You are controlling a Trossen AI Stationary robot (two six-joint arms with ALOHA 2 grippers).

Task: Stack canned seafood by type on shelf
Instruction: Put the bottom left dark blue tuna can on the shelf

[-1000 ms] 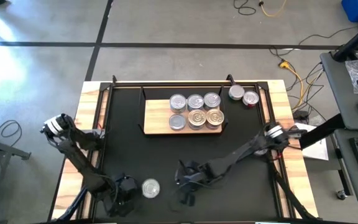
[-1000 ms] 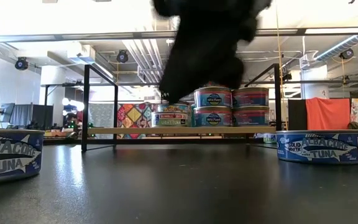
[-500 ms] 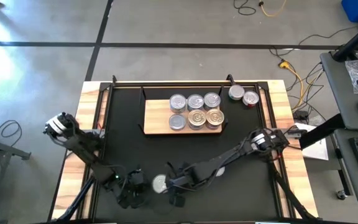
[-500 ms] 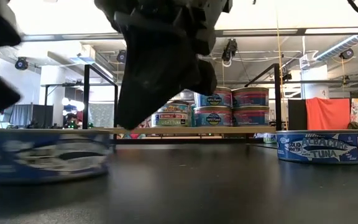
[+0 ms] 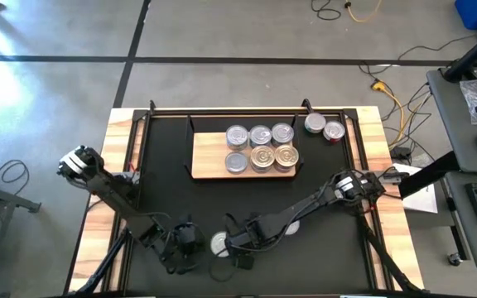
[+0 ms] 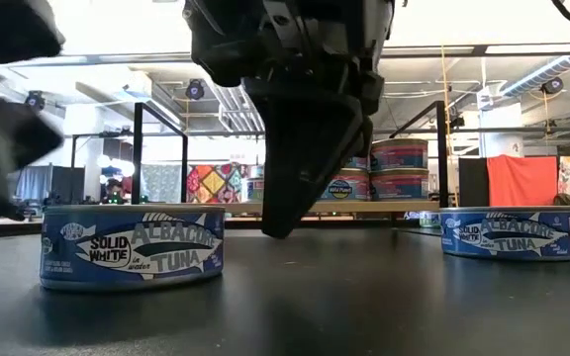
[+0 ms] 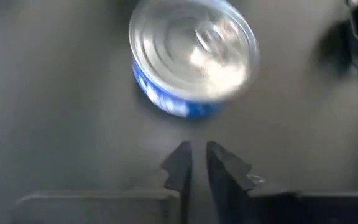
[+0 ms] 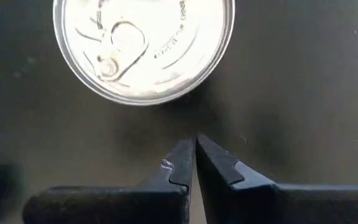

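Note:
A blue albacore tuna can (image 5: 219, 242) (image 6: 132, 247) with a silver top stands upright on the black mat near the table's front edge. My left gripper (image 5: 194, 242) (image 7: 194, 155) is just left of it, slanting down with only a thin gap between the fingers. My right gripper (image 5: 233, 246) (image 8: 194, 146) (image 6: 275, 227) is shut just right of the can and points steeply down. Both stop short of the can. The wooden shelf (image 5: 209, 157) farther back carries several cans (image 5: 261, 147), stacked two high in the low view.
Two more cans (image 5: 315, 124) (image 5: 334, 131) stand at the far right, off the shelf. Another blue tuna can (image 6: 508, 234) sits on the mat to the right, mostly under my right arm in the high view. Black frame rails (image 5: 143, 132) run along the mat's sides.
My left gripper has swept toward the table's right edge, rolling as it went, and the tuna can has slid right along the mat, staying upright. My right gripper has tipped steeper and come down beside the can's right side.

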